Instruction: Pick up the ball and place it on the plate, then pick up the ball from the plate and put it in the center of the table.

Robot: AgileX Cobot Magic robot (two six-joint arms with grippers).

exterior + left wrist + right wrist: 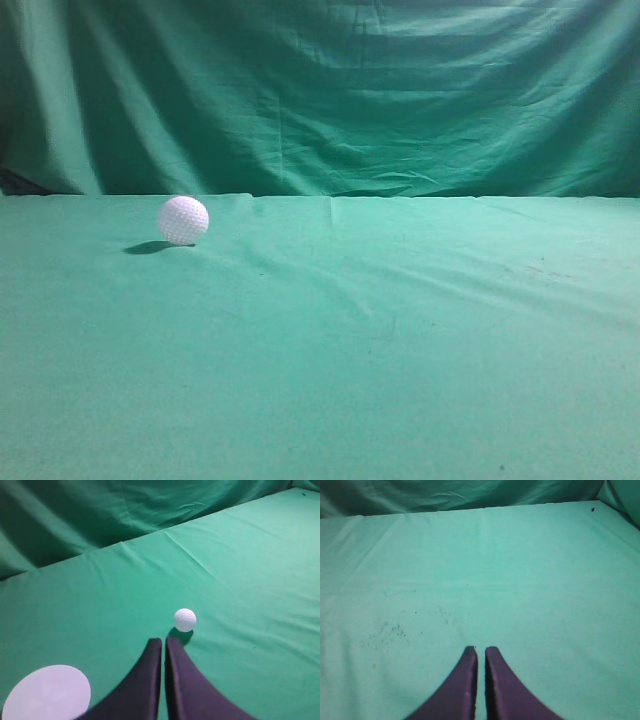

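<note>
Ball (184, 220) resting on table (400, 340), bare green cloth all round, at roughly 10 o'clock from cloth centre in exterior view; touched by nothing.

In left wrist view: ball (185, 620) just beyond left gripper (163, 641), at 1 o'clock from tips, apart from them. Jaws together, only thin slit between, empty. White plate (47, 692) at 8 o'clock from tips, flat on cloth.

Right gripper (481, 650) over bare cloth, jaws together, empty. Faint dark specks (387, 632) at 10 o'clock from tips.
</note>
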